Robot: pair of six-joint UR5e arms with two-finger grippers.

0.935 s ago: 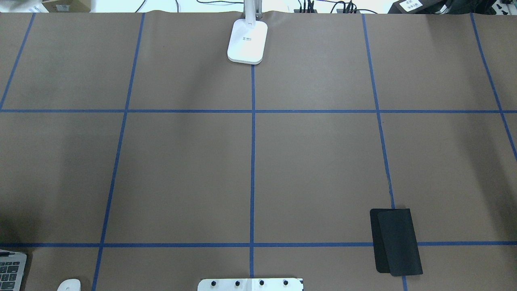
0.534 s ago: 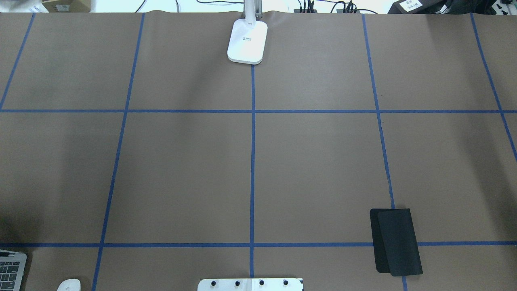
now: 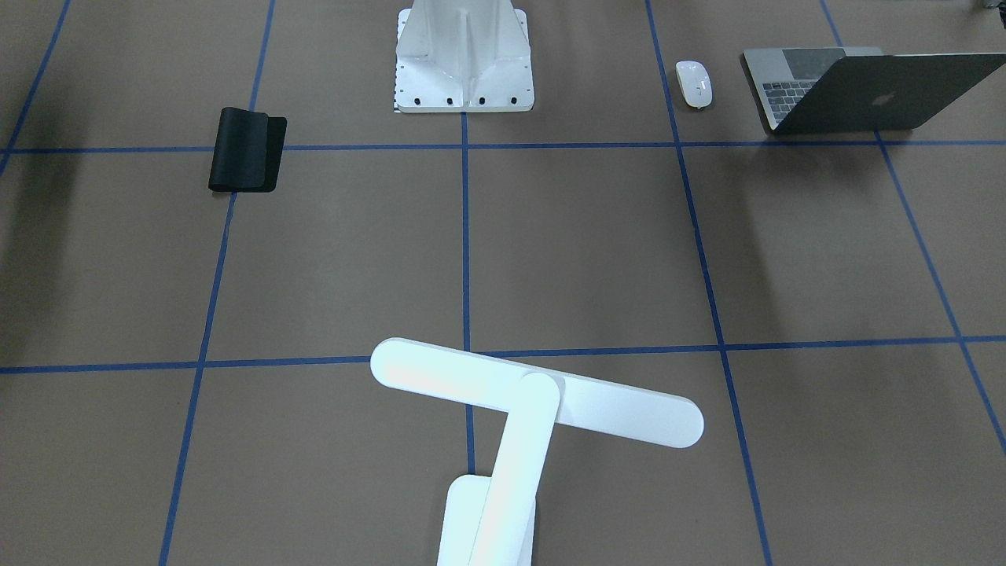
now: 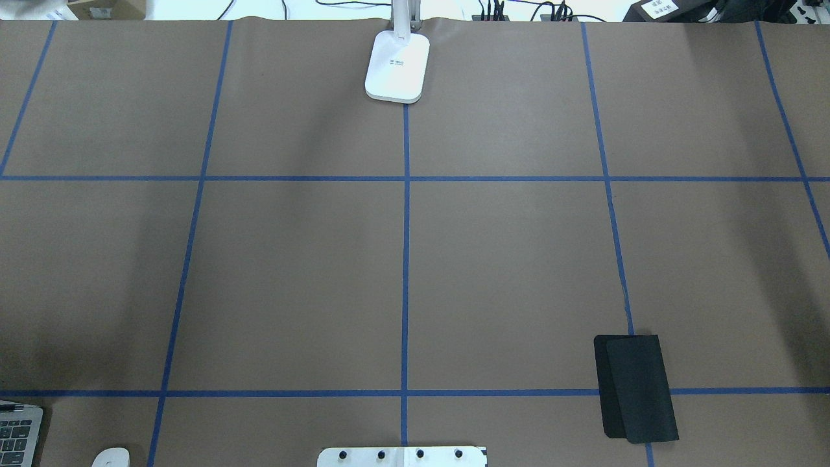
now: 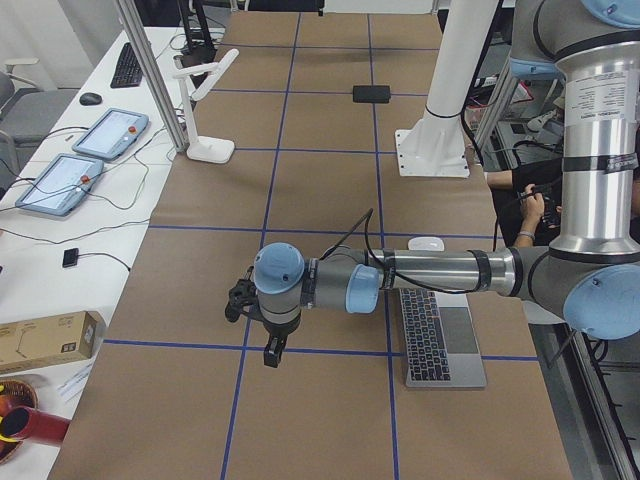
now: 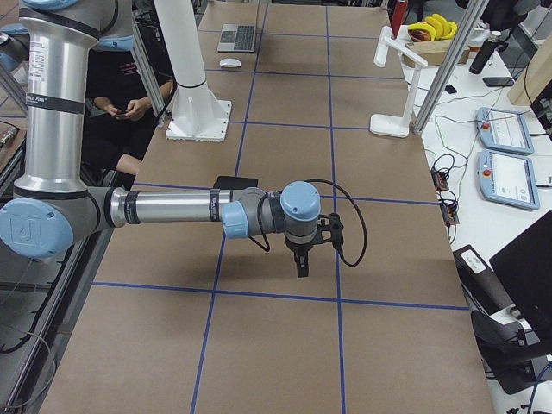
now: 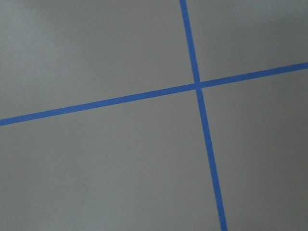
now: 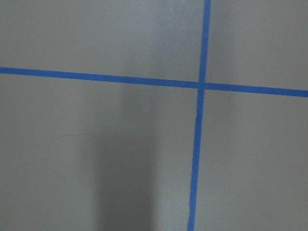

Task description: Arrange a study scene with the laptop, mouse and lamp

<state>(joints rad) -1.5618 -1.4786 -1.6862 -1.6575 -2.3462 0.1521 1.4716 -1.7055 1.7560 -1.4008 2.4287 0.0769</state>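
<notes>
The dark-grey laptop (image 3: 857,90) stands open near the robot's left table end; only its corner shows in the overhead view (image 4: 16,441). The white mouse (image 3: 695,82) lies beside it, toward the pedestal. The white lamp (image 3: 534,391) stands at the far middle edge, its base (image 4: 397,67) on the centre tape line. My left gripper (image 5: 270,352) points down over bare table beyond the laptop (image 5: 440,335); I cannot tell if it is open. My right gripper (image 6: 300,266) hangs over bare table at the other end; I cannot tell its state. Both wrist views show only paper and tape.
A folded black mouse pad (image 4: 635,388) lies on the robot's right side near the front. The white ribbed pedestal (image 3: 464,59) stands at the middle of the robot's edge. Brown paper with blue tape lines (image 4: 405,259) covers the table. Tablets and cables lie on a side desk (image 5: 90,150).
</notes>
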